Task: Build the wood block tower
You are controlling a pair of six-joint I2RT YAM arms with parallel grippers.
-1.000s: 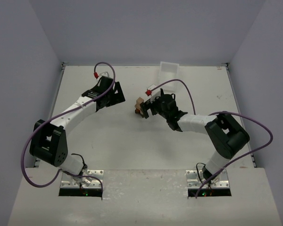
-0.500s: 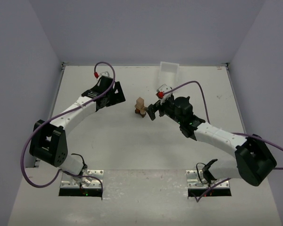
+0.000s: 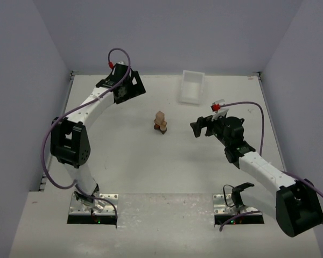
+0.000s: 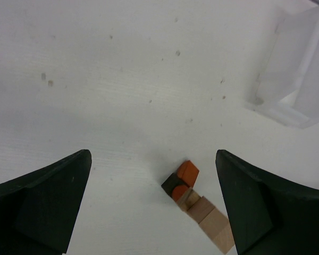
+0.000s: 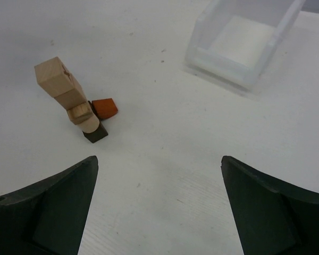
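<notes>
The wood block tower [image 3: 161,121] stands upright mid-table: light tan blocks stacked on a dark brown base [image 5: 95,133], with an orange-brown block [image 5: 105,108] beside it on the table. In the left wrist view the wood block tower [image 4: 199,204] shows low between the fingers. My left gripper [image 3: 128,88] is raised at the back left, open and holding nothing. My right gripper [image 3: 200,129] hangs to the right of the tower, well apart from it, open with nothing between its fingers [image 5: 48,212].
A white plastic tray [image 3: 191,87] lies at the back of the table, right of centre; the tray [image 5: 239,40] looks empty from the right wrist. Purple cables loop over both arms. Grey walls close the table on three sides.
My right gripper has drawn back to the right, away from the tower, leaving the stack standing. My left arm has lifted and swung toward the back.
</notes>
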